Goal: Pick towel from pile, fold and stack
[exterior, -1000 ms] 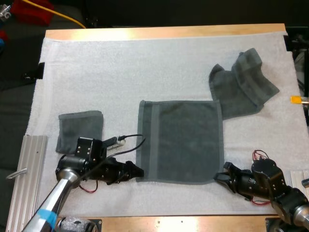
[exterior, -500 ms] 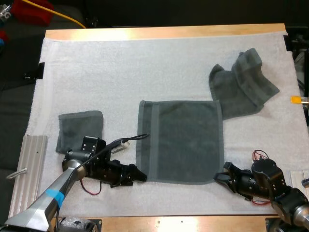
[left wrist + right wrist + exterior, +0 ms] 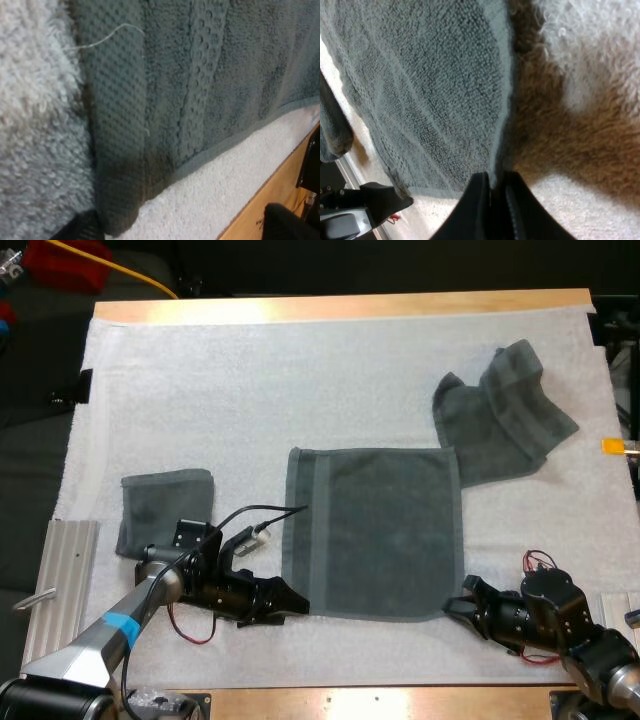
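Centre frame, flat towel (image 3: 385, 530) spread out; left pincer (image 3: 290, 602) released, fingers apart at its lower-left corner; right pincer (image 3: 452, 606) clenched on its lower-right corner.

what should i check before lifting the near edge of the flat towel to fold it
1. Spread towel lies flat: ok.
2. Right end effector shut on its near right corner: ok.
3. Left end effector gripping the near left corner: not ok, open around it.
4. Crumpled towel clear of the far right corner: cannot tell, it lies against it.
5. Folded towel apart from the spread towel: ok.
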Tool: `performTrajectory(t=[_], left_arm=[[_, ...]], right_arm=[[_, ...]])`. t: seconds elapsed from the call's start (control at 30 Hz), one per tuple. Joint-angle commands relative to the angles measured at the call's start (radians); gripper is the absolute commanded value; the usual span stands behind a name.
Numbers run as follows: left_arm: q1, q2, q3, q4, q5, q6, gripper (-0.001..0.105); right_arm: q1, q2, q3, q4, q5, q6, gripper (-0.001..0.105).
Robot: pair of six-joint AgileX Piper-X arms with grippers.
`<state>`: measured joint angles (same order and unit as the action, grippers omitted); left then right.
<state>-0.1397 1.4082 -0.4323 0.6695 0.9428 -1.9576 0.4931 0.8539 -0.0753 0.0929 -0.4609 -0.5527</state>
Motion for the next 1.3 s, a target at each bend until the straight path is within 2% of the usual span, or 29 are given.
performTrajectory(t=[0.0,0.4,0.57,0.7,0.83,0.9,1.0,1.1,1.27], left_arm=[[-0.005,0.009,0.004,-0.021,-0.001,0.004,0.065],[-0.005,0.009,0.004,-0.039,0.008,0.004,0.056],[-0.005,0.009,0.004,-0.039,0.008,0.004,0.035],[-0.005,0.009,0.004,-0.039,0.008,0.004,0.026],[-0.005,0.009,0.003,-0.039,-0.002,0.004,0.006],[-0.005,0.009,0.004,-0.039,-0.002,0.004,0.0],[-0.005,0.007,0.004,-0.038,-0.01,0.013,0.0],[-0.005,-0.009,0.004,-0.008,-0.072,0.04,0.0],[-0.03,-0.078,0.004,0.027,-0.064,0.057,0.0]], right_arm=[[-0.001,-0.001,0.0,0.0,-0.014,-0.01,0.001],[-0.001,-0.001,0.0,0.0,-0.014,-0.01,0.001],[-0.001,-0.001,0.0,0.0,-0.014,-0.01,0.001],[-0.001,-0.001,0.0,0.0,-0.014,-0.01,0.001],[-0.001,-0.001,0.0,0.0,-0.014,-0.01,0.001],[-0.001,-0.001,0.0,0.0,-0.014,-0.01,0.001],[-0.001,-0.001,0.0,0.0,-0.014,-0.014,0.001],[-0.001,-0.001,-0.011,0.0,-0.014,-0.053,0.001],[-0.001,-0.001,-0.063,0.0,-0.006,-0.059,0.001]])
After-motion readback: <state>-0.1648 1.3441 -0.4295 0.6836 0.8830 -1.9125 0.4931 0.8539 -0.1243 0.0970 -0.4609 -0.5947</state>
